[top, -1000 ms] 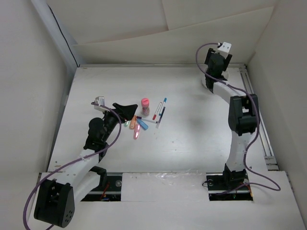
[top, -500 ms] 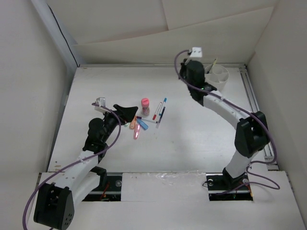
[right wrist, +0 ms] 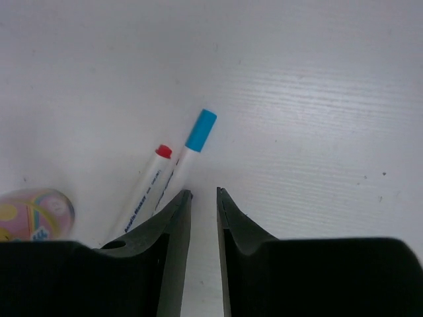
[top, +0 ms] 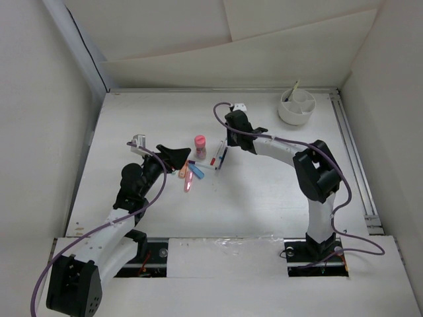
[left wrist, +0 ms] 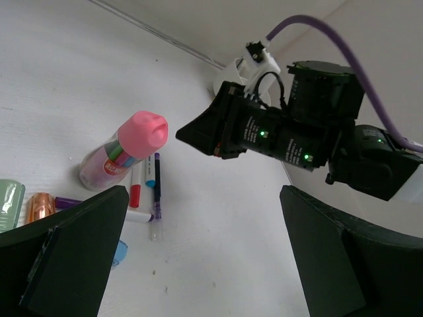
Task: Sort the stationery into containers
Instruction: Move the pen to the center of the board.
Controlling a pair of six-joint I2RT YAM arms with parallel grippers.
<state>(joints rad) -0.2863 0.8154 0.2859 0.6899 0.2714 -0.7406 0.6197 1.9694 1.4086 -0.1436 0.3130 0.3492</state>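
Right gripper (right wrist: 203, 191) fingers narrow, empty; left gripper (left wrist: 203, 198) fingers wide.
Risk: blue-capped thin white pen (right wrist: 192, 148) lies at 11 o'clock, beside red-capped pen (right wrist: 149, 178); a narrow descent may nudge both.

A white table (top: 264, 198) is lying beneath everything. Pale panels (top: 231, 59) are standing along the table's far and side edges. A thin rail (top: 355, 165) is running along the table's right edge, and shiny tape (top: 231, 243) is lining the table's near edge.
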